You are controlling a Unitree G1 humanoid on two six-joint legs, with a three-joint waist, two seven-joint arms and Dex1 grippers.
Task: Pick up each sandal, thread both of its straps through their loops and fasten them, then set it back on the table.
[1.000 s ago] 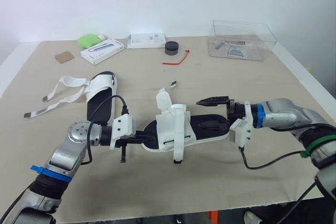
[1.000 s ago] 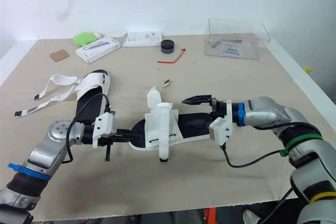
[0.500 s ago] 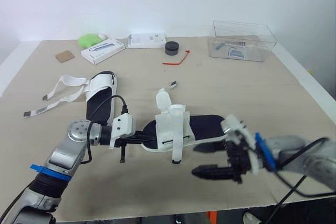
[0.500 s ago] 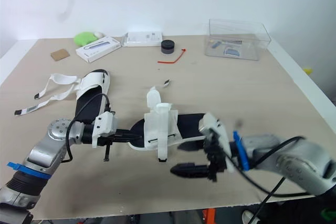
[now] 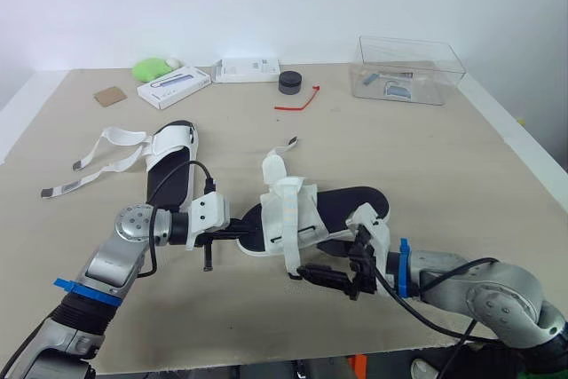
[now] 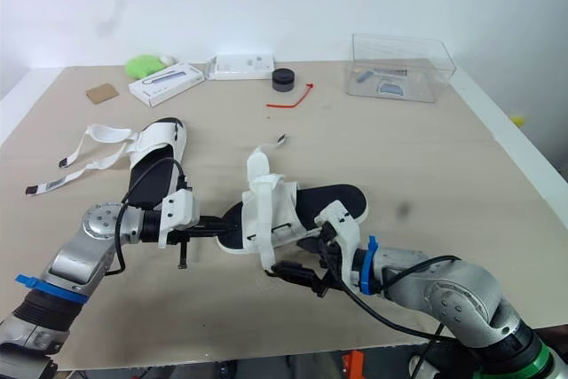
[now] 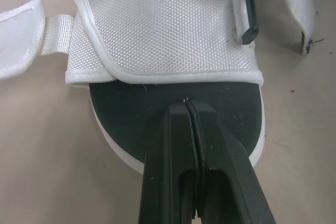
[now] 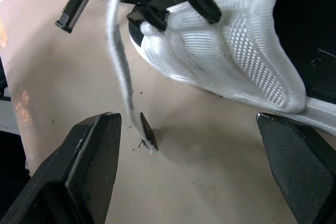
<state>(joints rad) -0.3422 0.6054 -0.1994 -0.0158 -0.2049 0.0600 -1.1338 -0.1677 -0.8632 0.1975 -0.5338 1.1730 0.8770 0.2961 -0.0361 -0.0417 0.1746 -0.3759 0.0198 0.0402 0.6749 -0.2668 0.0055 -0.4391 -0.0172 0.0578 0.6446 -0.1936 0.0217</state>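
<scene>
A sandal (image 5: 342,210) with a black sole and white straps lies mid-table, tipped a little. My left gripper (image 5: 238,235) is shut and empty on top of its sole (image 7: 126,114), with both fingers (image 7: 173,129) pressed together there. One loose strap (image 8: 119,72) hangs off the near side, its tip (image 5: 291,271) touching the table. My right gripper (image 5: 318,259) is open at the sandal's near side, and its fingers (image 8: 89,166) stand either side of that tip without touching it. A second sandal (image 5: 170,166) lies to the left with its straps (image 5: 106,153) spread out.
At the back stand a clear plastic box (image 5: 410,68), two white boxes (image 5: 173,86) (image 5: 250,68), a black round object (image 5: 290,82), a red tie (image 5: 297,99), a green object (image 5: 153,68) and a cardboard piece (image 5: 110,95). The table's front edge runs under my arms.
My right gripper left the sandal's far end, swung round to its near side and moved in to the hanging strap. The sandal's upper has tipped slightly. The left gripper stayed shut on top of the sole.
</scene>
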